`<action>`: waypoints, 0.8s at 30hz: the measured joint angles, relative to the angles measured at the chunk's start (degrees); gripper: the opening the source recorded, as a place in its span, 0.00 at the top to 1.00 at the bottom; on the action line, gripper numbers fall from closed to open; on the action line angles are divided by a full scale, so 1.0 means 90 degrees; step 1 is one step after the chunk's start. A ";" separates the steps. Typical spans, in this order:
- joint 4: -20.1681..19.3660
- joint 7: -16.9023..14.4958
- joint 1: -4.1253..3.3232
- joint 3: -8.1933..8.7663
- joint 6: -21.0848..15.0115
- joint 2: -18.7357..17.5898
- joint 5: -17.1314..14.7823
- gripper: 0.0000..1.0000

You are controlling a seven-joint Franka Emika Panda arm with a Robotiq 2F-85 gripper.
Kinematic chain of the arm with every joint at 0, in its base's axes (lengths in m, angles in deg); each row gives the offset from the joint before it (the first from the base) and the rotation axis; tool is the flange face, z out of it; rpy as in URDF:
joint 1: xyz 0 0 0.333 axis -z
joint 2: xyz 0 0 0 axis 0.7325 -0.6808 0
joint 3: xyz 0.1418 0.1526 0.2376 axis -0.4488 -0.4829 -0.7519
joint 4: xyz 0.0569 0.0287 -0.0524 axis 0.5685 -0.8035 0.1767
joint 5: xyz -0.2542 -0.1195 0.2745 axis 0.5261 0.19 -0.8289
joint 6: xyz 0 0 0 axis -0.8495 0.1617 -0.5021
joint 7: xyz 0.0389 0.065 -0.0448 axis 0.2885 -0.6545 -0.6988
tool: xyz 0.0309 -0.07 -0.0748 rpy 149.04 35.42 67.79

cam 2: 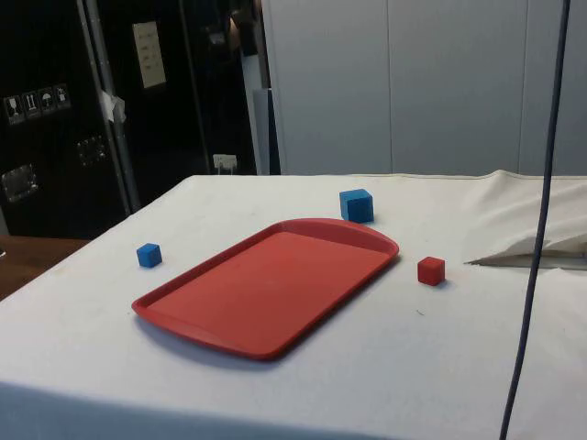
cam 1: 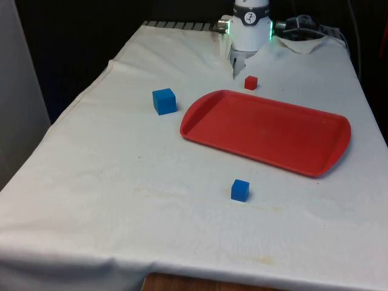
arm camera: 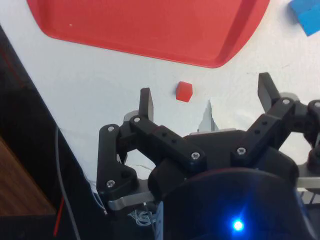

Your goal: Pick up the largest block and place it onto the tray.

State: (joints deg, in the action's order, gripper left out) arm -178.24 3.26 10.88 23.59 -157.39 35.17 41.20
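Lying well beyond tool [arm camera: 207,96]: largest block [cam 1: 164,100].

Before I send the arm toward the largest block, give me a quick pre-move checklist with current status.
1. Target identified: large blue block beside the tray's rim, bigger than the small blue block and red block: ok.
2. Gripper open, holding nothing: ok.
3. Red tray bare, room to place: ok.
4. Gripper over target: not ok, it is above the red tray.
5. Target's top unobstructed: ok.
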 measured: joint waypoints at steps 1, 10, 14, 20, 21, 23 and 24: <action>0.0000 0.0000 0.0000 0.0000 0.0000 0.0000 0.0000 0.00; -0.0070 -0.0344 0.0108 0.0172 0.0000 -0.0013 0.0025 0.00; -0.0089 -0.0503 0.0153 0.0261 0.0000 -0.0006 0.0051 0.00; -0.0115 -0.0719 0.0191 0.0401 0.0000 0.0000 0.0140 0.00; -0.0121 -0.0758 0.0197 0.0427 0.0000 0.0006 0.0153 0.00; -0.0127 -0.0828 0.0204 0.0484 0.0000 0.0013 0.0166 0.00; -0.0134 -0.0866 0.0210 0.0509 0.0000 0.0013 0.0178 0.00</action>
State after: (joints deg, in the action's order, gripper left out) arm -179.44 -4.53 12.77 28.17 -157.39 35.28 42.81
